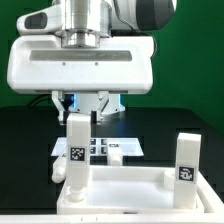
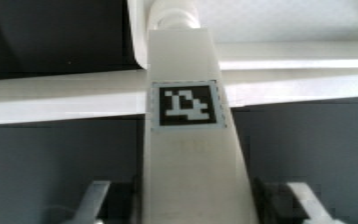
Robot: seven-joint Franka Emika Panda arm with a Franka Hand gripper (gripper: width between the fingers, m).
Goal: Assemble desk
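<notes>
Desk tabletop, white and rimmed, flat on the black table at the front of the exterior view. One square leg upright at its corner on that view's left, tag sticker facing the camera; second leg upright at the corner on the right. Fingers partly closed, one either side of the first leg, gripping it. Marker board flat behind the tabletop.
</notes>
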